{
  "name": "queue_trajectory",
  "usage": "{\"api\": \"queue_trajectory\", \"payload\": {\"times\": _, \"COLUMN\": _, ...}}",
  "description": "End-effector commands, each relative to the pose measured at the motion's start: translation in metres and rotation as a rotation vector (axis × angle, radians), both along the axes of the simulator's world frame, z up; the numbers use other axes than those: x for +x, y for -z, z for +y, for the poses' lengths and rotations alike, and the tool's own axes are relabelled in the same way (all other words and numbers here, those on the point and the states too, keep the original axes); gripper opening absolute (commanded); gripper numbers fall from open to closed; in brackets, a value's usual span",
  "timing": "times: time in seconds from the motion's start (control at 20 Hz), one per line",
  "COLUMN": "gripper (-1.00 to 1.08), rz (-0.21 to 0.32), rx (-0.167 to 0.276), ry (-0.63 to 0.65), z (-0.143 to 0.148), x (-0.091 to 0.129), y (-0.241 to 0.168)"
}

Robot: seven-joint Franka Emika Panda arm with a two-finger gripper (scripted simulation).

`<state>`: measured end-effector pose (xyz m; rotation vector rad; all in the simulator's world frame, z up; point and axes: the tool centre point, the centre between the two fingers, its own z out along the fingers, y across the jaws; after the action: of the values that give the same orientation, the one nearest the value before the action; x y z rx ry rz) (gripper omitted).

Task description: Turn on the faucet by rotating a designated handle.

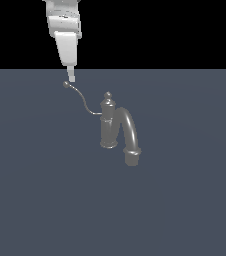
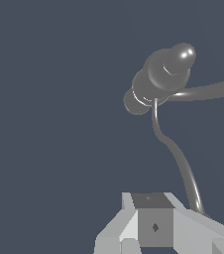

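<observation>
Dark grey-blue floor carries the faucet (image 1: 116, 127) near centre; its handle (image 1: 82, 100), a thin, stiff, likely slick wire, sweeps from the column up toward the exterior view's left. My gripper (image 1: 71, 78) hangs just above the ball tip (image 1: 66, 84), holding nothing, its opening probably narrow but unclear. I should push near that tip for leverage.

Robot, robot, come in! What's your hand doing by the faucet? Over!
Hand right above the handle, at its ball tip; contact unclear, fingers' state unclear. Faucet upright on the surface. Nothing in the way. Over.
</observation>
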<state>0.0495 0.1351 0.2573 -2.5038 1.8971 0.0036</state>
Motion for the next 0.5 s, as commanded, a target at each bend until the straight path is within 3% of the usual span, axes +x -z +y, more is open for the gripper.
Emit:
{"api": "queue_trajectory", "payload": {"times": 0.0, "gripper": -1.00, "rz": -0.001, "rx": -0.001, "ry": 0.027, "z": 0.0033, "x": 0.0037, "y": 0.0068}}
{"api": "queue_trajectory", "payload": {"times": 0.45, "gripper": -1.00, "rz": -0.002, "rx": -0.002, "ry": 0.054, "z": 0.0068, "x": 0.0072, "y": 0.0147}}
